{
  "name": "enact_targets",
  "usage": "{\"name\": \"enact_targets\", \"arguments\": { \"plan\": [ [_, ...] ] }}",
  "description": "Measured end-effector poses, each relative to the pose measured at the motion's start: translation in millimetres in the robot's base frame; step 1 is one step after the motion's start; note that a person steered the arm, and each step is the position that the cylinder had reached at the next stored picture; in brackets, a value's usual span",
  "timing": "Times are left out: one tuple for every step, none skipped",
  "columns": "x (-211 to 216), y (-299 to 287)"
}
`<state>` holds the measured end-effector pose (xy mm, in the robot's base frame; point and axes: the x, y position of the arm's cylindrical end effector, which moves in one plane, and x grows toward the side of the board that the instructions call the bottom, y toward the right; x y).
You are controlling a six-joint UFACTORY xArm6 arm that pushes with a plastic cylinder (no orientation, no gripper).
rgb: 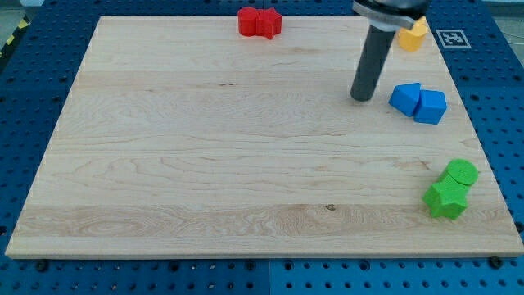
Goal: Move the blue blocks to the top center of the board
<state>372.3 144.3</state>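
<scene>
Two blue blocks touch each other at the view's right: one (404,97) on the left, and a blue cube (431,106) on the right. My tip (361,97) rests on the board just to the left of them, a short gap from the nearer blue block. The dark rod rises from it toward the view's top.
Two red blocks (259,22) sit together at the top centre edge of the wooden board (205,164). A yellow block (412,36) lies at the top right, partly behind the rod's mount. A green cylinder (462,173) and a green star block (447,199) sit at the lower right.
</scene>
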Motion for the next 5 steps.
{"name": "enact_targets", "arguments": {
  "plan": [
    [-32, 14],
    [-34, 39],
    [-34, 65],
    [-34, 79],
    [-34, 88]
  ]
}}
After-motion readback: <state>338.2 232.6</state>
